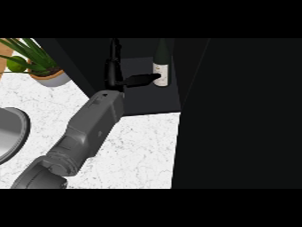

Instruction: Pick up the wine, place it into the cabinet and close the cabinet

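Touching the wine bottle [161, 67] with its thumb, the left hand [114, 72] stands spread.

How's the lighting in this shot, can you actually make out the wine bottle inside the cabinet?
Head view: the cabinet is almost black; the wine bottle shows mainly by its pale label; the black left hand blends into the dark; the white counter is evenly lit, without glare.
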Robot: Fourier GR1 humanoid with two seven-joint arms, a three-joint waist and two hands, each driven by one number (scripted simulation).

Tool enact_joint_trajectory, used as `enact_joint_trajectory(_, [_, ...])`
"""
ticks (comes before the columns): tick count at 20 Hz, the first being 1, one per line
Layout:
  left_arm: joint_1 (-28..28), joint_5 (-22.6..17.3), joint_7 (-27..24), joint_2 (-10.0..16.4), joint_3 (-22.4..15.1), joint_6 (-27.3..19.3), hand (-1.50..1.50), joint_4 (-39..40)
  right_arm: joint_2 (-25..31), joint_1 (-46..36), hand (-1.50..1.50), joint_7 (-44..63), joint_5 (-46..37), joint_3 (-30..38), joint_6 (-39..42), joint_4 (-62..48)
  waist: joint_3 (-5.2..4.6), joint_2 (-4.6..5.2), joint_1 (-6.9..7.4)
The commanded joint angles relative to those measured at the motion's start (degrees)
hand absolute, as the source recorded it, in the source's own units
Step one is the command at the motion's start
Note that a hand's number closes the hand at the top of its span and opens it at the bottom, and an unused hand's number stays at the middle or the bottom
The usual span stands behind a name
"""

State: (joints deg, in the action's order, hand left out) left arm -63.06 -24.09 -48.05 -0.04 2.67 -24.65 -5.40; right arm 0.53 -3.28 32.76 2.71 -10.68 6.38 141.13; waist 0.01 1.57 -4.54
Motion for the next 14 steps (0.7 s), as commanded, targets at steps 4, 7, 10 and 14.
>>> enact_joint_trajectory(4, [2.7, 1.3, -2.4, 0.5, -0.6, 4.8, -1.5, 0.5, 0.0, -0.8, -1.5, 3.4, 1.2, 0.1, -0.7, 2.3, -0.14, -0.03, 0.59])
enact_joint_trajectory(7, [1.8, 0.6, 0.0, 0.0, -0.1, 7.4, -1.5, 0.1, -0.1, -0.4, -1.5, 4.2, 0.8, -0.4, -1.1, 3.5, -0.11, -0.43, 1.02])
enact_joint_trajectory(10, [0.7, 0.2, -0.2, 0.0, -0.3, 7.2, -1.5, -0.3, -0.4, 0.7, -1.5, 0.5, 1.1, -0.6, -0.3, 1.5, -0.07, -0.35, 0.7])
enact_joint_trajectory(14, [3.2, -1.0, -1.4, 0.0, 0.2, 10.6, -1.5, -0.6, -0.3, -3.7, -1.5, 2.3, 2.1, 1.2, -1.4, -0.1, -0.1, -0.35, 1.3])
